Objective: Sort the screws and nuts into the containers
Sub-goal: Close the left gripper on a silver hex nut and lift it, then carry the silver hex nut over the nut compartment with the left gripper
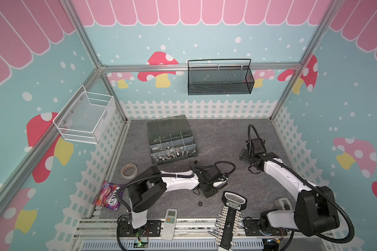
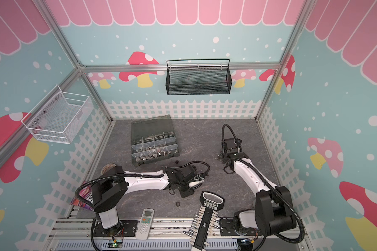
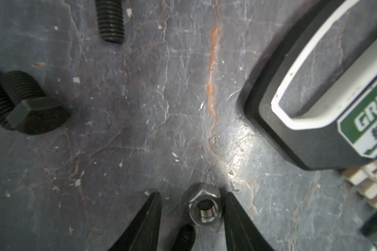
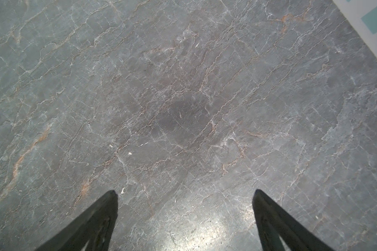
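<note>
Bracketing a silver nut (image 3: 205,209) with the left gripper (image 3: 192,195), jaws part-way open and low over the table (image 3: 161,108). Touching, or all but touching, one side of the nut with one fingertip (image 3: 231,215), and standing clear of it with the other. Lying flat with the hole up, by the look of it, near the handle of the tool rack (image 3: 313,97) and hidden under the wrist in both top views.

Worth shifting the wrist slightly toward the touching side before pinching. Centring the nut that way, and so avoiding a one-sided shove across the smooth stone-look surface. Seating the fingers on two opposite flats, not on corners. Minding the black screw (image 3: 183,236) lying just behind the nut between the fingers, or risking two pieces pinched at once. Squeezing gently, then lifting straight up before swinging.

Ignoring the other black screws (image 3: 31,104) nearby until this nut is dealt with. Probably heading next for the organizer box (image 1: 183,158) toward the back of the table, well apart from the nut, lid open, near compartments holding silver pieces. Picking the compartment with nuts.

Leaving the right gripper (image 4: 184,193) out of this: hovering over bare table, spread wide, gripping nothing. Leaving for later a black nut (image 1: 200,203) on the table in front of the left arm.
</note>
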